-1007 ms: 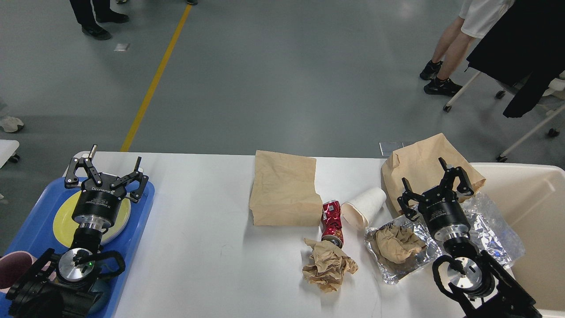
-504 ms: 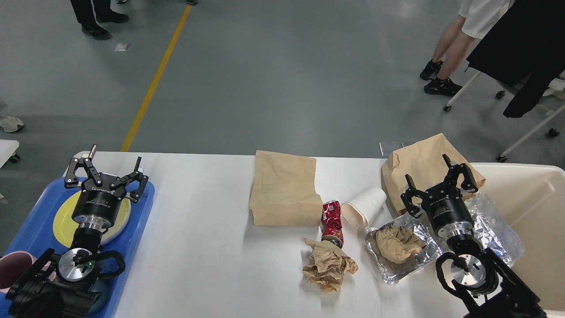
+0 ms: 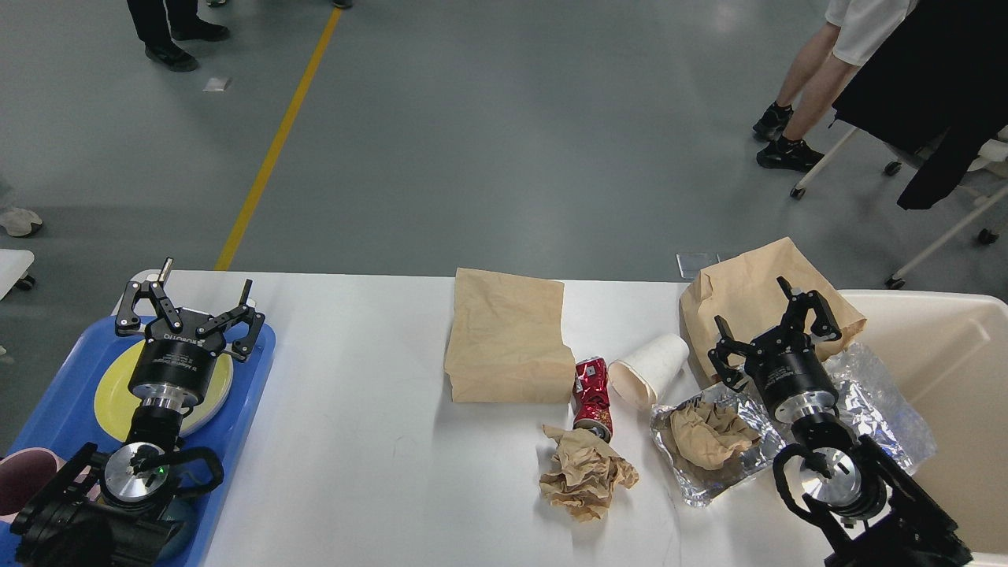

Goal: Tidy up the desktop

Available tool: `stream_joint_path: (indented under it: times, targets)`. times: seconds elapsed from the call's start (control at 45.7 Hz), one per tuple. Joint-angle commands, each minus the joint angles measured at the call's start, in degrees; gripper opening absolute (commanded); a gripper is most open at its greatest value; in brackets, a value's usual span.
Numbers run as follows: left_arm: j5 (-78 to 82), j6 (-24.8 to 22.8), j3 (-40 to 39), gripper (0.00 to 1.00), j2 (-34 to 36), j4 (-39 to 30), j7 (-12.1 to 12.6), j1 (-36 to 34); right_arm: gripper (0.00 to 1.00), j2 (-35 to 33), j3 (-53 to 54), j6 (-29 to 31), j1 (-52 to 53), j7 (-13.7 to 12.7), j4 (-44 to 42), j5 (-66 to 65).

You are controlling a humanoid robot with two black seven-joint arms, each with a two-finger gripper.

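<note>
The white desktop carries litter at centre right: a flat brown paper bag, a crushed red can, a tipped white paper cup, a crumpled brown paper wad, and a foil sheet holding another brown wad. A second brown bag lies at the back right. My right gripper hovers open over that bag and the foil, holding nothing. My left gripper stands open above the blue tray, empty.
A blue tray at the left edge holds a yellow plate and a pink cup. A cream bin stands off the right end. People's legs and a wheeled chair are on the floor behind.
My right gripper has shifted slightly left and back after drifting right half a second ago, still open. The left arm and the litter have not moved.
</note>
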Motion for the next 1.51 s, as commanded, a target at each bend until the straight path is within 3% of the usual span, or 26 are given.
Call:
stream_joint_path:
  times: [0.0,0.701,0.81,1.007,1.138,1.314,1.489]
  targets:
    - [-0.01,0.0,0.0,0.97,0.02,0.0,0.0,0.0,1.0,0.04,0.0,-0.02,0.14,-0.36,0.05,-0.02]
    - [-0.01,0.0,0.0,0.97,0.02,0.0,0.0,0.0,1.0,-0.84,-0.35,1.04,2.16,0.08,-0.3,-0.02]
    - [-0.01,0.0,0.0,0.97,0.02,0.0,0.0,0.0,1.0,-7.24,-4.56,1.47,2.33,0.17,-0.12,0.15]
    - [-0.01,0.0,0.0,0.97,0.02,0.0,0.0,0.0,1.0,-15.85,-22.04,1.47,8.04,0.17,-0.21,0.33]
    - [-0.01,0.0,0.0,0.97,0.02,0.0,0.0,0.0,1.0,-23.24,-39.08,1.56,15.68,0.17,-0.21,0.33]
    - [-0.01,0.0,0.0,0.97,0.02,0.0,0.0,0.0,1.0,-30.71,-70.01,1.56,33.16,0.08,-0.21,0.33]
    - [-0.01,0.0,0.0,0.97,0.02,0.0,0.0,0.0,1.0,-30.64,-106.04,2.44,54.95,0.08,0.49,0.33]
